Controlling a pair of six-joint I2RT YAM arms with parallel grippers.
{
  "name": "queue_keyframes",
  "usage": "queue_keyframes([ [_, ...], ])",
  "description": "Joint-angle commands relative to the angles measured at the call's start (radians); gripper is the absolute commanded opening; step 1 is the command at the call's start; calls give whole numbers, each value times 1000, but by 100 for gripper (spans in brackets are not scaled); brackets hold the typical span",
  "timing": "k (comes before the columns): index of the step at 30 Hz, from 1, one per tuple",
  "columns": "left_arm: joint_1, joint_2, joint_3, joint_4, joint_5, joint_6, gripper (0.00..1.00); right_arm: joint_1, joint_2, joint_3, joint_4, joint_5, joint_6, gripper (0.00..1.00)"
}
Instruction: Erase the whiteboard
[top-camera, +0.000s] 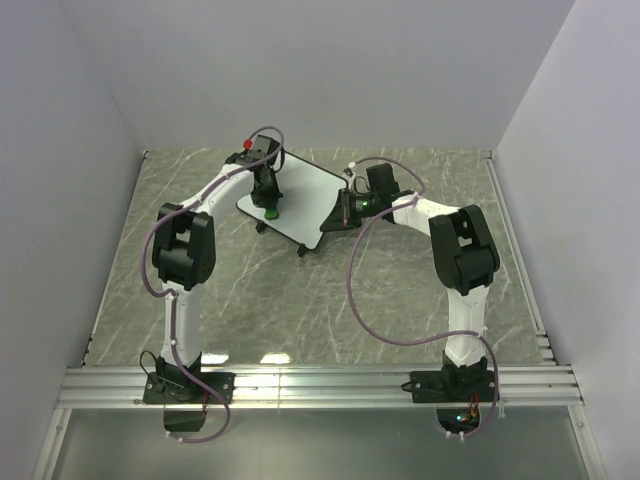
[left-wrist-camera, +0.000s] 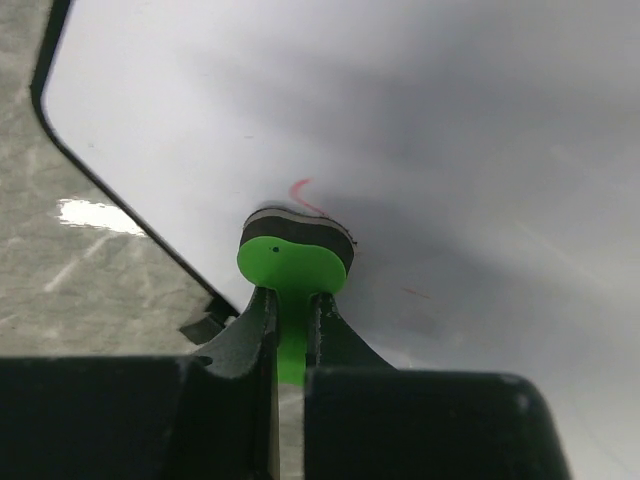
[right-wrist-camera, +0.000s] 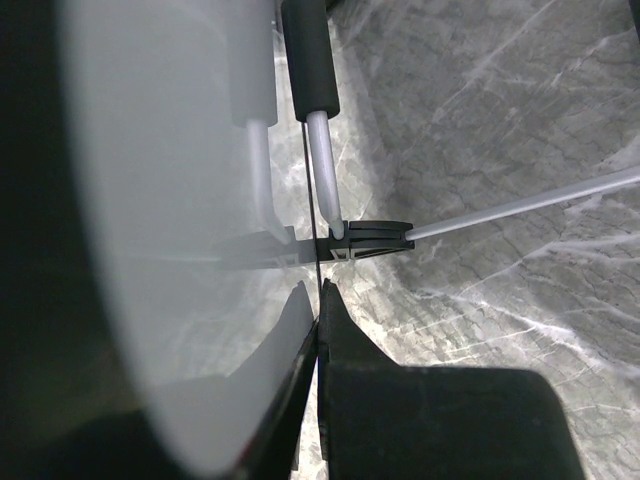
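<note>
The left pincer (left-wrist-camera: 292, 310) is closed narrow on the green tab of the eraser (left-wrist-camera: 295, 255), whose dark pad is pressed flat on the board (top-camera: 300, 190). The right pincer (top-camera: 347, 207) appears clamped on the board's right rim, one finger on each face, as if to steady it.

The grey table (top-camera: 400, 300) carries the board at its far middle, between the two arms. In the top view the board sits as a diamond, corners pointing away and toward the bases. I cannot tell which side is the long one.

The relation that matters is small. A red curl (left-wrist-camera: 303, 190) lies just beyond the eraser's far edge, straight ahead of the left pincer and touching or nearly touching the pad. A faint dash (left-wrist-camera: 415, 293) lies to the eraser's right, a little apart. So the next wipe, I judge, goes forward, then sideways to the right. The left arm has the job, since it alone holds the tool.

Count: two arms, two pincers, one board, one eraser, two marks visible.
</note>
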Motion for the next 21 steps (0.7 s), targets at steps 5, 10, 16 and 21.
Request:
queue_keyframes([
  [5,-154,72,38,243,296,-113,0,57,55,-19,-217,-86,38,0],
  [10,-160,41,-17,259,304,-116,0,59,61,-18,-220,-83,34,0],
  [16,-113,61,-10,251,239,-61,0,59,57,-30,-227,-77,27,0],
  [21,17,64,-85,260,209,-39,0,57,48,-42,-235,-68,14,0],
])
